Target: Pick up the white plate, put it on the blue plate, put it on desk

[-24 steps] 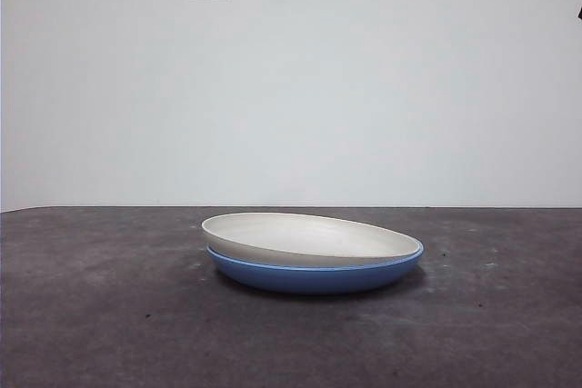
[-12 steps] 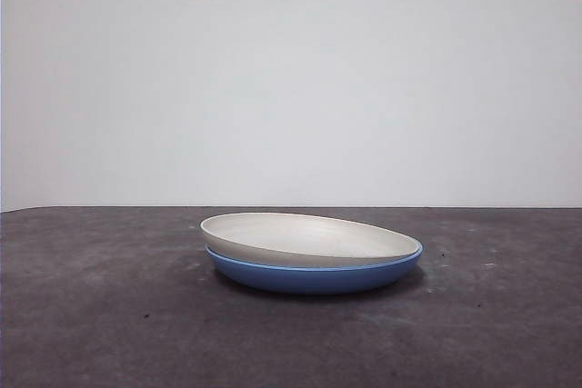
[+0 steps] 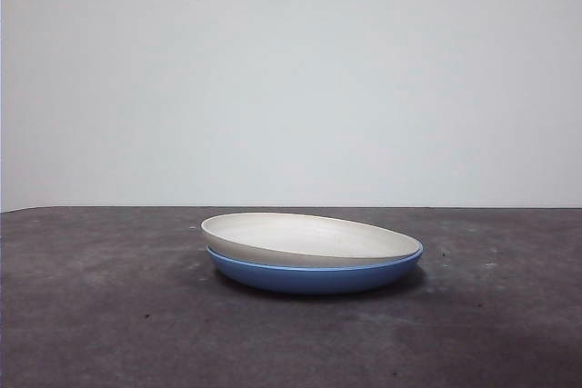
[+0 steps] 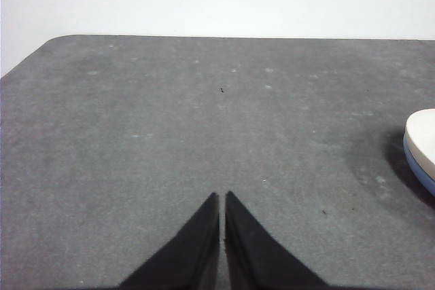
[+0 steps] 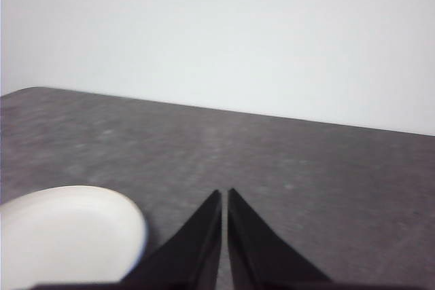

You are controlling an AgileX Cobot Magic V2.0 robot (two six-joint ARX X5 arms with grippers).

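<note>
The matte cream white plate [image 3: 309, 239] sits tilted in the glossy blue plate [image 3: 314, 275], beside both grippers [image 4: 222, 197] [image 5: 224, 193], jaws closed, empty.

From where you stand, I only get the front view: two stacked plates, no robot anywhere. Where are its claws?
Observer: The left claw hangs over bare desk, jaws shut, holding nothing.
Visitor: And the plates from there?
Observer: Off to one side, only an edge of the white plate on the blue plate.
Visitor: The other claw?
Observer: The right claw is shut and empty too, with the white plate beside it, not touched.
</note>
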